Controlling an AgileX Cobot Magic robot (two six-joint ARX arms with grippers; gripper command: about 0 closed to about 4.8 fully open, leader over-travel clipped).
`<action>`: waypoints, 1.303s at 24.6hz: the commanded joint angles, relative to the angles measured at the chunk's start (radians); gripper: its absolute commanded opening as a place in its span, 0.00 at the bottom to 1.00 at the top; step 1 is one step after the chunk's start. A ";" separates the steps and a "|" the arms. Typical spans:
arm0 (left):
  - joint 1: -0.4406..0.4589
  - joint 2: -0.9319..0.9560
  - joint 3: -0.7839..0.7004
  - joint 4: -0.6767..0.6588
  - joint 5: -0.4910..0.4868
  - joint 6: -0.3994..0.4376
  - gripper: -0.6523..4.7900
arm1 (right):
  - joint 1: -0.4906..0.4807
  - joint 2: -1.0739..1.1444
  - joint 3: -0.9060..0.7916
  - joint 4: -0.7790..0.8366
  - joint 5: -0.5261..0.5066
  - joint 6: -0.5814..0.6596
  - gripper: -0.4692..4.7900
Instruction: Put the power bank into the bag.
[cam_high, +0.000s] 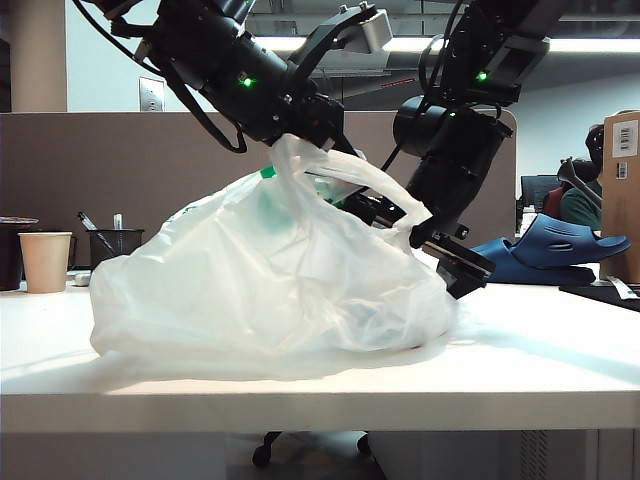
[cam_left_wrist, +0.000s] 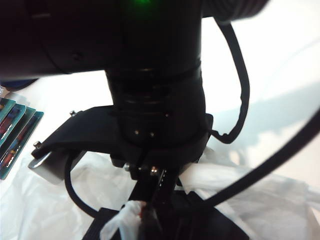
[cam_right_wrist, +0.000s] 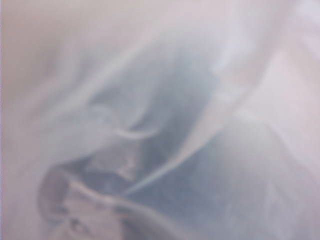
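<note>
The bag (cam_high: 250, 290), thin white crinkled plastic with green print, stands puffed up on the white table (cam_high: 540, 370). My left gripper (cam_high: 300, 140) is above it, shut on a bunched loop handle; the left wrist view shows that twisted white plastic (cam_left_wrist: 122, 220) pinched at the gripper (cam_left_wrist: 145, 222). My right arm comes down from the right, and its gripper (cam_high: 365, 205) goes under the other handle into the bag's mouth, fingers covered by plastic. The right wrist view shows only blurred bag film (cam_right_wrist: 160, 120). The power bank is hidden.
A paper cup (cam_high: 45, 260), a dark cup (cam_high: 12, 250) and a mesh pen holder (cam_high: 115, 243) stand at the back left. Blue foam clogs (cam_high: 560, 250) and a cardboard box (cam_high: 622, 190) are at the right. Teal packets (cam_left_wrist: 15, 130) lie beside the bag.
</note>
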 joint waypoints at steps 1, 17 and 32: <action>0.000 -0.003 0.002 0.010 -0.073 -0.006 0.11 | 0.000 -0.020 0.003 -0.029 -0.009 -0.006 1.00; 0.008 -0.003 0.002 0.064 -0.341 -0.006 0.11 | -0.022 -0.142 0.003 -0.163 0.028 -0.066 1.00; 0.022 -0.037 0.002 0.156 -0.403 -0.006 0.11 | -0.059 -0.209 0.002 -0.225 0.188 -0.115 1.00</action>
